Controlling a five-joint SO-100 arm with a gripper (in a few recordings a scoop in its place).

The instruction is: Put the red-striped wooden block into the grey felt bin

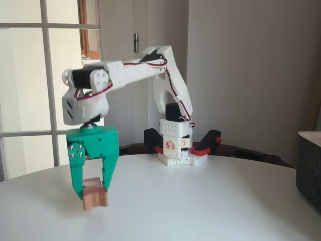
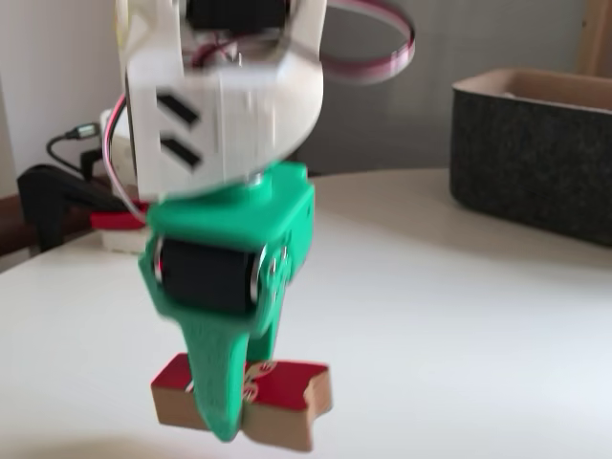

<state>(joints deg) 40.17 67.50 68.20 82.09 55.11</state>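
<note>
The red-striped wooden block [image 1: 95, 195] is a small tan block with a notched lower edge; its red-patterned top shows in a fixed view [image 2: 287, 382]. My green gripper [image 1: 93, 193] is shut on it, one finger on each side, holding it just above the white table [image 1: 200, 201]. In the close fixed view the gripper [image 2: 229, 406] hangs straight down over the block. The grey felt bin [image 1: 309, 168] stands at the right edge of the table, and in a fixed view [image 2: 535, 153] it sits at the upper right, well away from the block.
The arm's white base [image 1: 178, 150] stands at the back of the table with black and red clamps beside it. A window and door lie behind. Bare tabletop stretches between the gripper and the bin.
</note>
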